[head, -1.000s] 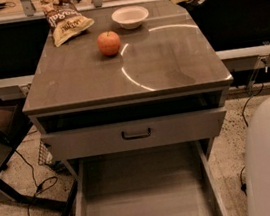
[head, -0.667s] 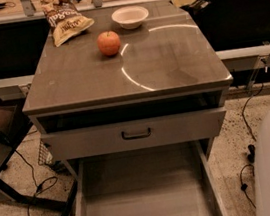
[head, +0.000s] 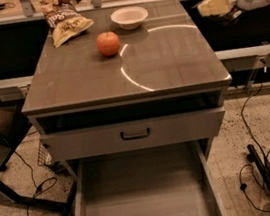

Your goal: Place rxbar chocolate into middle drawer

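Camera view: the wide grey metal middle drawer (head: 143, 199) is pulled open at lower centre. The pale two-finger gripper (head: 211, 6) is held at upper right; its grip cannot be told, and the black rxbar chocolate cannot be made out.

Cabinet top (head: 169, 64), apple (head: 108, 43), white bowl (head: 129, 17), snack bag (head: 67, 24), pincer (head: 212, 7) off right edge

Glossy tabletop (head: 168, 62), seemingly plastic gripper (head: 214, 6) top-right
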`<state>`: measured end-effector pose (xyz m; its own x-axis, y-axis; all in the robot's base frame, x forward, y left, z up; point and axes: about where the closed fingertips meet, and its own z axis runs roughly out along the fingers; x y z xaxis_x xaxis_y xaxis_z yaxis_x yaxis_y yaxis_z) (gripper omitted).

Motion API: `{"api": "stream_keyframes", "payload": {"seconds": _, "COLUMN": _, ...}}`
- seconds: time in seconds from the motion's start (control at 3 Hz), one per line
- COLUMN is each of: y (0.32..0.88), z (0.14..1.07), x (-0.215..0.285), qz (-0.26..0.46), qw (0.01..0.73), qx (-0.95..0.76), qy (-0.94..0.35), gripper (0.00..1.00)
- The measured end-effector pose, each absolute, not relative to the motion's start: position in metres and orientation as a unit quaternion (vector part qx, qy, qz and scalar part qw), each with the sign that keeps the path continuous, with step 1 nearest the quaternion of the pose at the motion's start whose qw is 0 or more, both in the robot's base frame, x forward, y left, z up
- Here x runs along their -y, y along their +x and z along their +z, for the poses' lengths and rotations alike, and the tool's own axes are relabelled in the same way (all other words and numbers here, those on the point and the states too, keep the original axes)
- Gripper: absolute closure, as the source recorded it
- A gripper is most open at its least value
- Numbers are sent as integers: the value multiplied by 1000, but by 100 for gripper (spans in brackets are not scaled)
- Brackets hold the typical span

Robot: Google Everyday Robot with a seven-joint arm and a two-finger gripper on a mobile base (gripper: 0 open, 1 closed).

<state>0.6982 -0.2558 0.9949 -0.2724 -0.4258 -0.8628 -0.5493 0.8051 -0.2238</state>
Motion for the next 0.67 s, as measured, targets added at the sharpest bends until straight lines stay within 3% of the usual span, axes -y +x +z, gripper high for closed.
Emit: {"api": "stream_keyframes", "payload": {"seconds": 0.67, "y": 604, "z": 903, "x": 280, "qz": 108, "qw": 465, "qx": -813, "qy": -334, "gripper": 100}}
